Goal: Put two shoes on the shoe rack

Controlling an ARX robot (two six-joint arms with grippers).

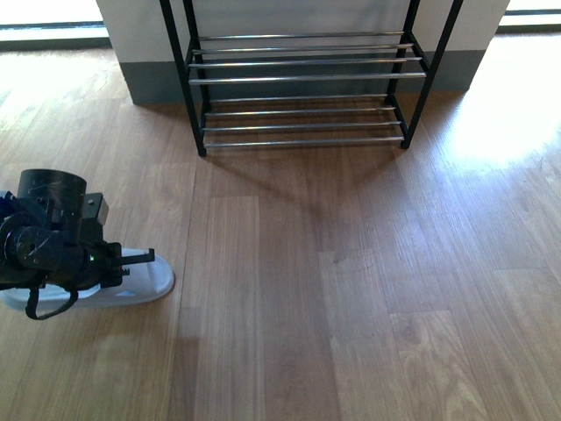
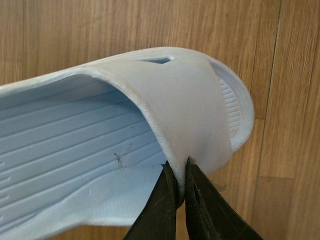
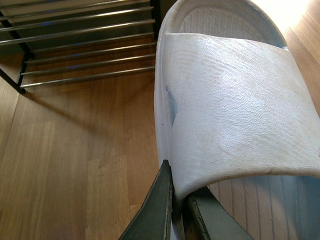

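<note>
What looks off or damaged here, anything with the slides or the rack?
Only small blemishes. The left slide, pinched by the left gripper, has a thin dark scuff on its footbed; the right slide, in the right gripper, just has a cut-out slot at its strap edge. The shoe rack stands straight.

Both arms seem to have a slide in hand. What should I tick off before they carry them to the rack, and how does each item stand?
1. Left gripper clamped on the strap of its pale blue rubber slide: ok.
2. Right gripper clamped on the strap of the second pale blue rubber slide: ok.
3. Black-framed shoe rack with chrome rods, visible tiers free: ok.
4. Wooden floor between left arm and rack unobstructed: ok.
5. Slides lifted off the floor: cannot tell.
6. Right arm visible in the front view: not ok.
</note>
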